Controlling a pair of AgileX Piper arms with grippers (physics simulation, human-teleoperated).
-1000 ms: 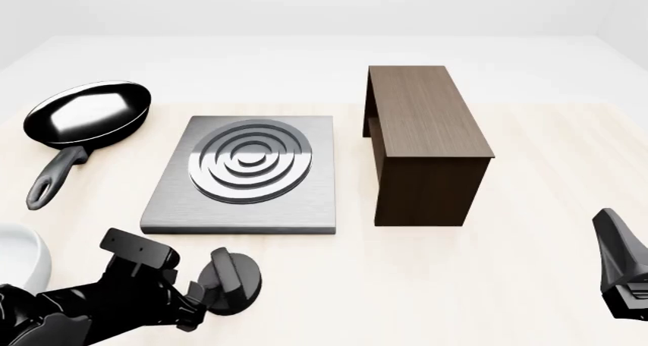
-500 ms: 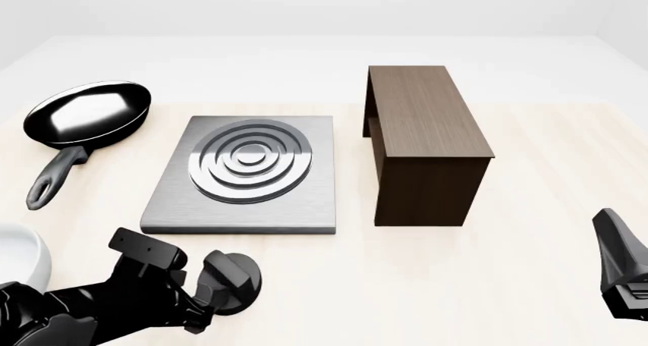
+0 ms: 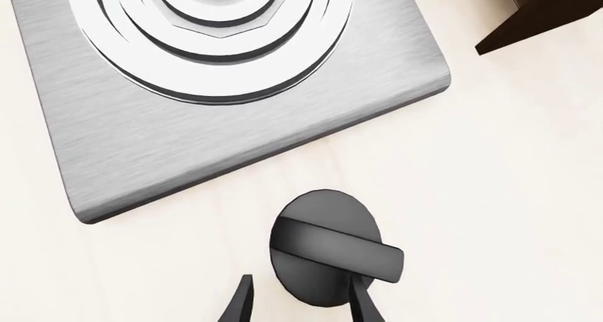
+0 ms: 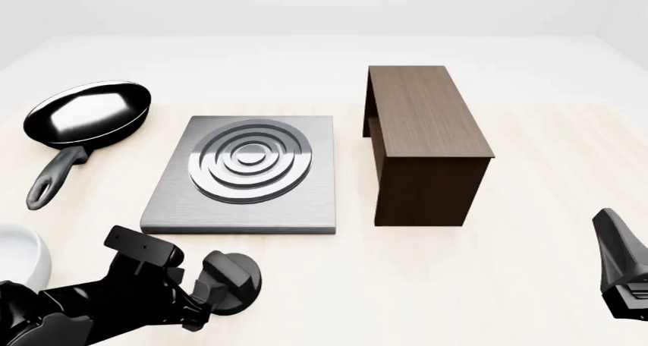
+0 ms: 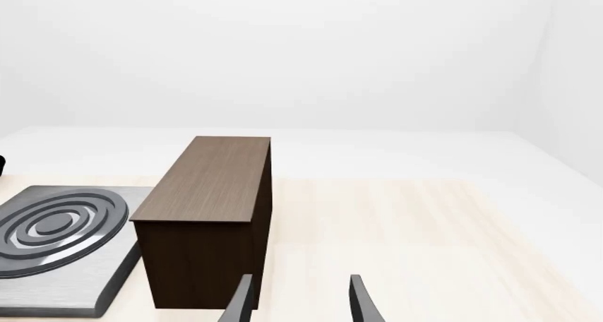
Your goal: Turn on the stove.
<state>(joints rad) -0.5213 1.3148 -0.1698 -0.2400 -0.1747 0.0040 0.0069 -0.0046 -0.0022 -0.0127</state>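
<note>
The stove [image 4: 243, 175] is set left of the surface's centre, its knob [image 4: 233, 282] just off the slab's near edge. The left jaws [image 4: 197, 297] are seen parted at the knob — contact cannot be told. The right jaws [image 5: 298, 301] are held apart, empty — well to the right of the cabinet [image 4: 423, 137].

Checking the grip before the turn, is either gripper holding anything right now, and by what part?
The left gripper is open at the knob's near side, the raised ridge not between its fingers; whether it touches the knob cannot be told. The right gripper is open and empty.
</note>
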